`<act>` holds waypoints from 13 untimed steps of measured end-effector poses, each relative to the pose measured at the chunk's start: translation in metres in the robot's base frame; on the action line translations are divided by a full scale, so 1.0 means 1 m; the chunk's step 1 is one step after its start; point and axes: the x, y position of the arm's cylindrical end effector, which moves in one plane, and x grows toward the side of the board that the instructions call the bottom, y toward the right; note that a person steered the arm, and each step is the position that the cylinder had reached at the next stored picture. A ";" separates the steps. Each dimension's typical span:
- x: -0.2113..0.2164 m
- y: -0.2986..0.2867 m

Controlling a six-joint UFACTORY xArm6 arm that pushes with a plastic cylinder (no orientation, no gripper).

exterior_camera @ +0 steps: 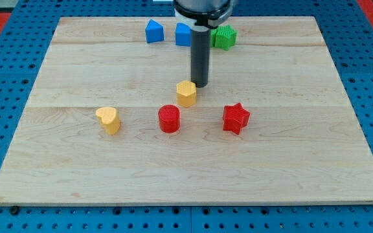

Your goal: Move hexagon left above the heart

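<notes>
Hexagon, the yellow hexagon block (186,93), is sitting near the middle of the wooden board (290,168), with the red cylinder (169,119) just near-left of it and the red star (236,118) off to its right. The yellow heart (109,120) is lying well to the left, slightly nearer than the hexagon. My tip (200,86) is standing just beside the hexagon's far-right edge; whether it is touching I cannot tell. There is no hand to open or close here, only the bare rod, and it is gripping nothing.

Judging from this, the push is calling for a long leftward slide, ending with the hexagon on the far side of the heart. The tip is sitting a little too far back for that: driving from here would probably be sending the block leftward and nearer, into the red cylinder. Better to be settling squarely on the hexagon's right face, keeping the line of push through its centre, and correcting whenever it starts turning off. The blue blocks (154,32) and the green block (225,37) at the far edge are lying well clear of that path.
</notes>
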 end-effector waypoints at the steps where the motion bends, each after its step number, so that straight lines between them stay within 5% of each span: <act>1: 0.000 0.018; 4: 0.043 -0.031; 6: 0.023 -0.060; 9: 0.005 -0.179; 11: -0.045 -0.190; 13: -0.024 -0.208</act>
